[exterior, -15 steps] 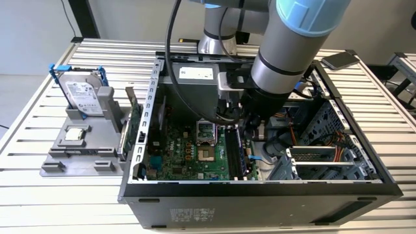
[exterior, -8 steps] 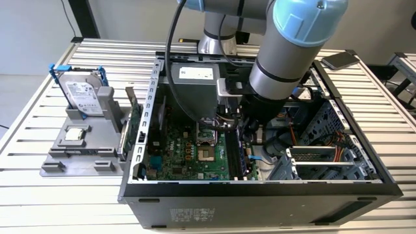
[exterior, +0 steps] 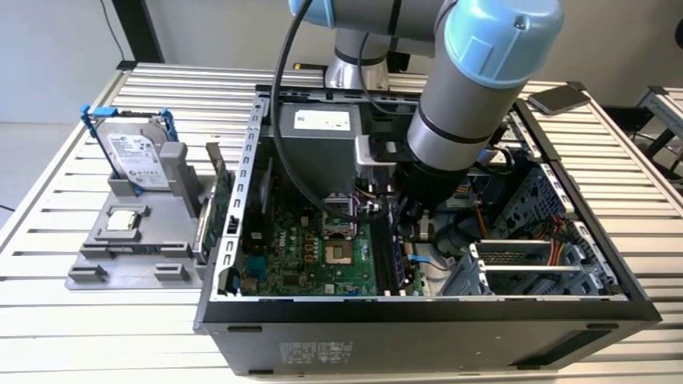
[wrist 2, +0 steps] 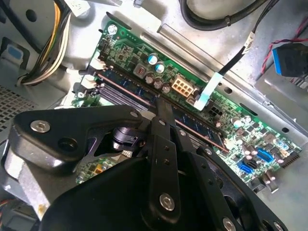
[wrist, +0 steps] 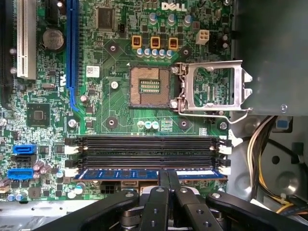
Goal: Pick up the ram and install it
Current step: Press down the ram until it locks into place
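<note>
Black linkage gripper (wrist: 168,180) nearest, fingers (wrist: 163,177) pinched shut on the long blue-black ram stick (wrist: 120,173), which sits in the slot nearest the green motherboard's (wrist: 120,103) edge. Ram is in place; full seating and latching can't be confirmed.

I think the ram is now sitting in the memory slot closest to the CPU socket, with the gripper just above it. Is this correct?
Not quite. In the first wrist view, the ram sits in the slot farthest from the CPU socket; the black slots nearer the socket are empty. The gripper is indeed right at the ram, its fingers closed together on the ram's edge.
</note>
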You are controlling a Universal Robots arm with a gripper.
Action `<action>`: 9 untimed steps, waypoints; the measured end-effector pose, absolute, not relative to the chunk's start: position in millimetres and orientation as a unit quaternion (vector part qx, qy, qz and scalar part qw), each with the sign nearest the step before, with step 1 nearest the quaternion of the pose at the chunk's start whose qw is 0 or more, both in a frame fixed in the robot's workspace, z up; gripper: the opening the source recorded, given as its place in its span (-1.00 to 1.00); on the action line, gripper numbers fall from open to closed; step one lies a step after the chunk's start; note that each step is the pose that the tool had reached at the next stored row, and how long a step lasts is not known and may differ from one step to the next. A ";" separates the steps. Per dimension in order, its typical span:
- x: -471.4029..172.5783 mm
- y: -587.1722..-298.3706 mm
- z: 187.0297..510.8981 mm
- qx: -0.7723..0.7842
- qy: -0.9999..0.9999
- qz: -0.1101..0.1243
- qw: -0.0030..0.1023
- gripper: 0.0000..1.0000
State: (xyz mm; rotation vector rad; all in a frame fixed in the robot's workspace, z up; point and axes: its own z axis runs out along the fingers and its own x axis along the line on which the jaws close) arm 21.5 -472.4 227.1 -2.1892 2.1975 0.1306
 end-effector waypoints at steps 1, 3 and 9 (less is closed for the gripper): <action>21.7 -473.5 226.9 -0.705 0.708 0.043 0.018 -1.00; 21.7 -476.0 226.5 -0.705 0.708 0.043 0.018 -1.00; 21.7 -477.4 224.5 -0.705 0.708 0.043 0.018 -1.00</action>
